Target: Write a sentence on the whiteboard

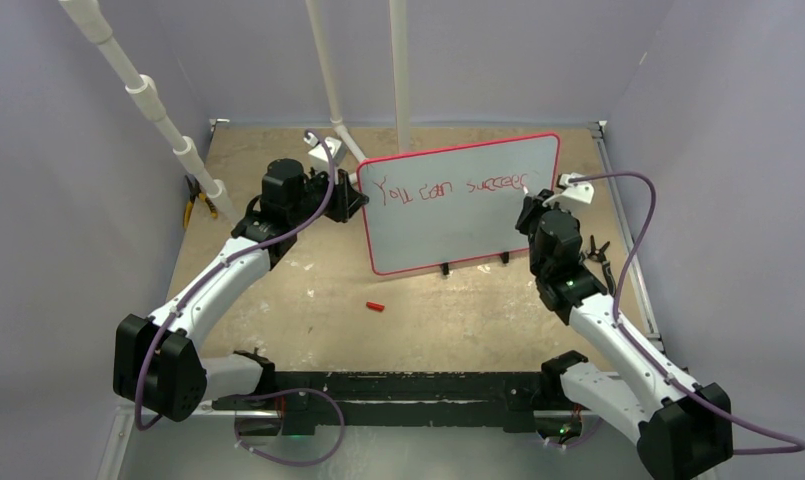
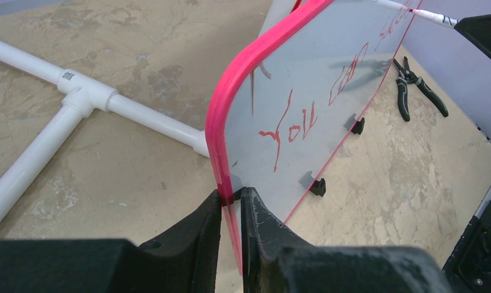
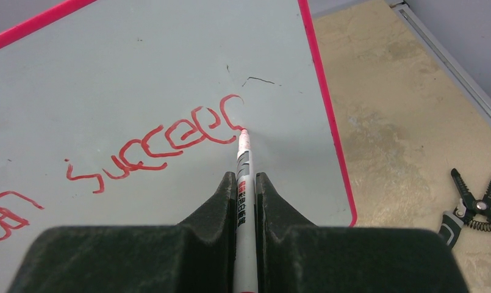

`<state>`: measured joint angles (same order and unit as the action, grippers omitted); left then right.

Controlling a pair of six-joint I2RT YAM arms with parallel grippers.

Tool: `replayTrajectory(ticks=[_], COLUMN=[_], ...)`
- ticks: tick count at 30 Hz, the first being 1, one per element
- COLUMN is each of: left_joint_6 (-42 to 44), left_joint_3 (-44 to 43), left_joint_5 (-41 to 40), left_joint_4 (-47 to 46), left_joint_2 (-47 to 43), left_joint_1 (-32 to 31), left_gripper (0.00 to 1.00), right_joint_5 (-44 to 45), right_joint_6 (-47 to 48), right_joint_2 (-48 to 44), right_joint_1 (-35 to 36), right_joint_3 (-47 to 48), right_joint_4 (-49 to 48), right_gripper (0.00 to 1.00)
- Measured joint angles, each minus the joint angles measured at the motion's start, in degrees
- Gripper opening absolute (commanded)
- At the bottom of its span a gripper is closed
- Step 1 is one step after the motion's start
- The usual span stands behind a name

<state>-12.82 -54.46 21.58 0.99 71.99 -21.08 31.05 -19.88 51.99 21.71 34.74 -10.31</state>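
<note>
The whiteboard (image 1: 448, 230) stands tilted on small black feet in the middle of the table, white with a red-pink frame. The sentence (image 1: 446, 186) in red reads "You can succee" with a part-formed last letter. It also shows in the right wrist view (image 3: 163, 146) and the left wrist view (image 2: 294, 128). My left gripper (image 2: 232, 196) is shut on the board's left frame edge (image 2: 221, 128). My right gripper (image 3: 246, 178) is shut on a white marker (image 3: 244, 183); its red tip (image 3: 243, 132) touches the board at the end of the last letter.
A red marker cap (image 1: 376, 306) lies on the table in front of the board. Black pliers (image 3: 474, 204) lie right of the board. White pipes (image 2: 78, 104) lie and stand behind the board. Yellow-handled pliers (image 1: 196, 207) lie at the far left wall.
</note>
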Motion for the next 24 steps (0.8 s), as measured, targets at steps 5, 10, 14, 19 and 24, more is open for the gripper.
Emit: replayTrajectory(ticks=[5,10,14,19,24], left_joint_6=[0.0,0.0,0.0,0.0,0.0], left_joint_3=[0.0,0.0,0.0,0.0,0.0], left_joint_5=[0.0,0.0,0.0,0.0,0.0], left_joint_4=[0.2,0.3,0.3,0.4,0.4], left_joint_2=[0.0,0.0,0.0,0.0,0.0], left_joint_1=[-0.2,-0.2,-0.3,-0.3,-0.3], left_gripper=[0.16,0.16,0.16,0.16,0.16], right_joint_5=[1.0,1.2,1.3,1.4,1.4], right_joint_6=[0.7,1.5,2.1,2.9,3.1], right_joint_2=[1.2,2.1,2.5,3.3,3.6], right_joint_1=[0.0,0.0,0.0,0.0,0.0], right_joint_3=[1.1,3.0,4.4,5.9,6.2], right_joint_4=[0.0,-0.6,-1.5,-2.7,-3.5], right_gripper=[0.0,0.0,0.0,0.0,0.0])
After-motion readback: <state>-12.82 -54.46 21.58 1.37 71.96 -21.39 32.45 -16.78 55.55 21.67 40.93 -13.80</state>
